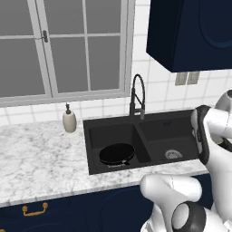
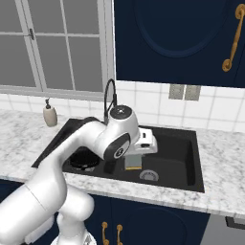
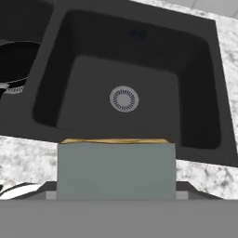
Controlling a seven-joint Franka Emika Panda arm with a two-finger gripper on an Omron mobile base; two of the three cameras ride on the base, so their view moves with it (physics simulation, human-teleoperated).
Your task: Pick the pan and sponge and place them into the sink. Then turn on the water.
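The black pan (image 1: 116, 154) lies in the left basin of the black sink (image 1: 90, 124), handle toward the front; it also appears as the pan (image 3: 16, 65) at the hand view's left edge. My gripper (image 2: 133, 160) hangs over the right basin near its front wall, shut on the sponge (image 2: 133, 164). In the hand view the sponge (image 3: 116, 169) shows a grey-green face with a yellow strip along its top, just above the sink's (image 3: 195, 93) front rim, with the round drain (image 3: 124, 98) beyond. Water is out of view.
The dark arched faucet (image 1: 137, 97) stands behind the divider. A beige soap dispenser (image 1: 69, 120) sits on the marble counter (image 1: 41, 154) left of the sink. A navy wall cabinet (image 1: 190, 31) hangs above the right side.
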